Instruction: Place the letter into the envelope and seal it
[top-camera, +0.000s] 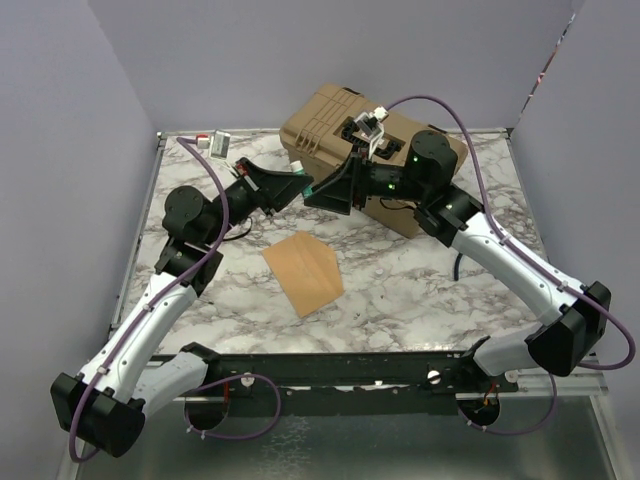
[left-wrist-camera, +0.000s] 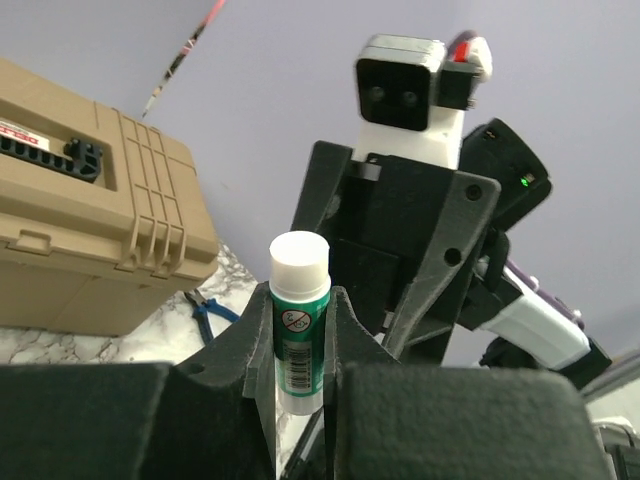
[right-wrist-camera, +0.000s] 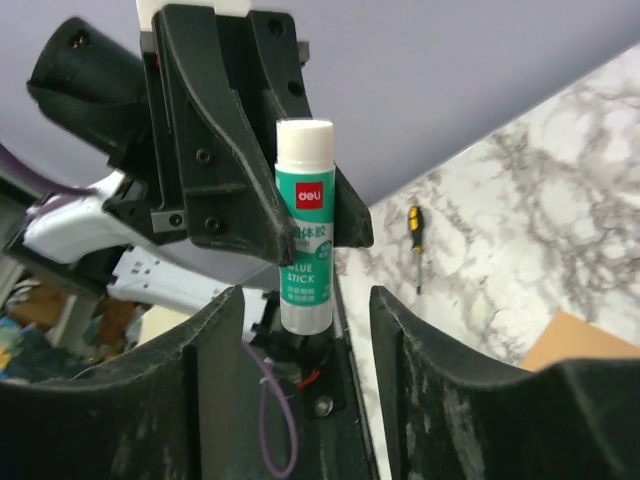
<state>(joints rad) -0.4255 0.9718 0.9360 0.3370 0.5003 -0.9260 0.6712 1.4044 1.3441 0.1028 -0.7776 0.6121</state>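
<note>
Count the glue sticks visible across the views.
1: the glue stick, gripped by the left tool above the marble table. Others could hide behind the tan case.

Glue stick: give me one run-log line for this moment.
left tool: shut on glue stick | right tool: open, clear of stick | envelope: flat on table

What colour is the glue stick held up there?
The glue stick is white with a green band and red logo, clearest in the right wrist view.

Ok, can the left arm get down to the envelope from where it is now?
Probably yes. The envelope lies uncovered on the table. The left fingers grip the glue stick, and the right fingers stand open beside its end, so draw clear of them first.
</note>
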